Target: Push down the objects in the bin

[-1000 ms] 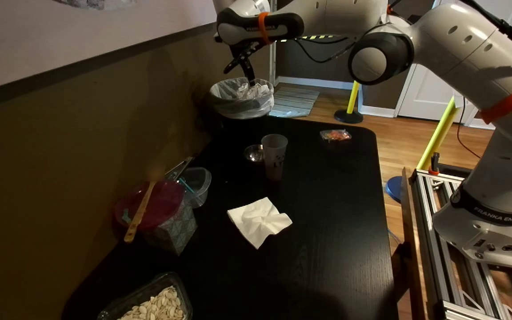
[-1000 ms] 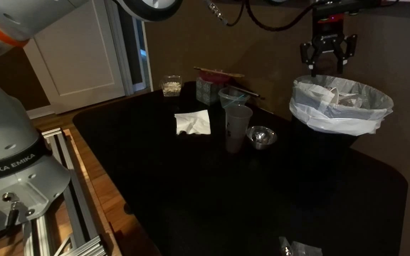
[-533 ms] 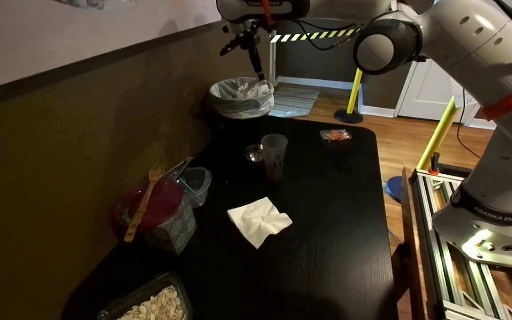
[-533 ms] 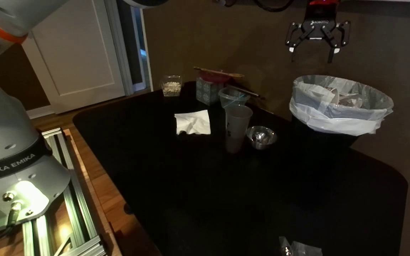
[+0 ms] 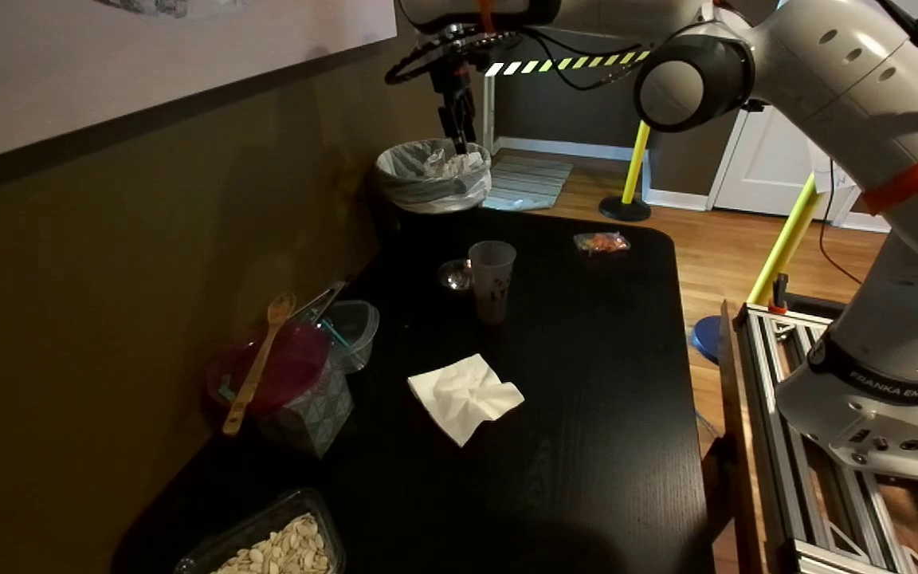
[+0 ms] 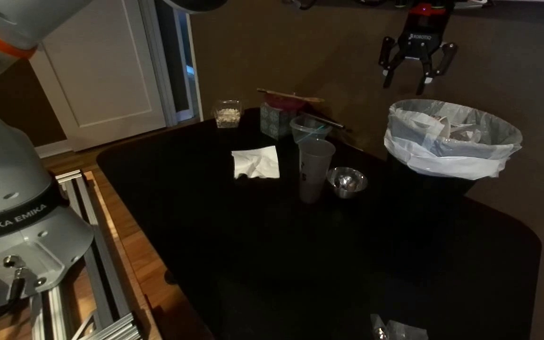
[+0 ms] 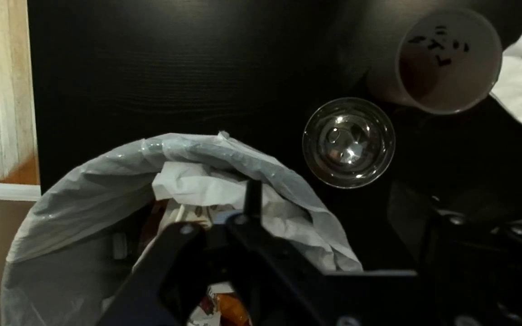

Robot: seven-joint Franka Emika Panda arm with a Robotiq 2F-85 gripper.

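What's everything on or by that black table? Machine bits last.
table: 1, black, along wall
bin: 1, dark, at table's end
liner: 1, whitish, over bin's rim
rubbish: uncountable, mostly whitish, in bin
cup: 1, translucent, on table
bowl: 1, shiny, beside cup
napkin: 1, white, on table
box: 1, grey, by wall
dish: 1, pinkish red, seemingly on box
spoon: 1, tan, across dish
tub: 1, clear, beside box
stick: 1, teal, at tub
utensil: likely 1, silvery, by tub
seeds: many, cream, in clear tray
pack: 1, clear and orange, on table
arm: 1, white, beside table
gripper: 1, black, above bin's edge
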